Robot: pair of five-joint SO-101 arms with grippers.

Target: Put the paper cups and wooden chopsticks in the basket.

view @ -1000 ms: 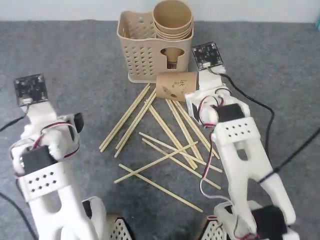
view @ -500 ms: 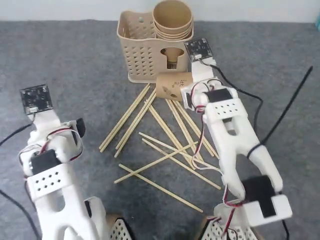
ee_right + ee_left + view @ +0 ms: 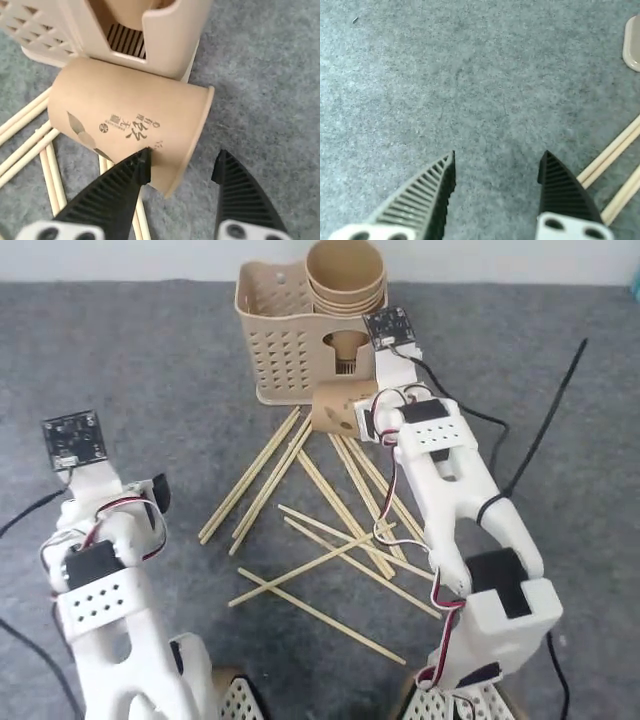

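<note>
— What did the loose cup look like, and where was it?

— A tan paper cup (image 3: 125, 117) with a dark brush-stroke print lay on its side on the near side of the beige perforated plastic basket (image 3: 285, 350), towards the basket's right end, with its mouth facing right. A stack of matching paper cups (image 3: 345, 275) stood upright in the basket's right part.

— And the sticks?

— The pale wooden chopsticks (image 3: 330, 530) were scattered and crossing on the floor between the two arms, fanning out from just near the cup.

— The claws?

— The right gripper (image 3: 183, 152) was spread wide. One finger lay over the cup's side by the rim and the other past the rim, above bare floor. I could not tell whether it touched. The left gripper (image 3: 497, 155) was also spread wide over bare carpet on the left, holding nothing, with two chopsticks beside it.

— What did the views add to each other?

— The right wrist view gave the print and the slotted basket floor behind a notch. The high view gave the stack.

— The setting?

— Grey carpet (image 3: 150, 360), a pale wall (image 3: 150, 258) along the far edge, and a black cable (image 3: 545, 440) on the right.
</note>
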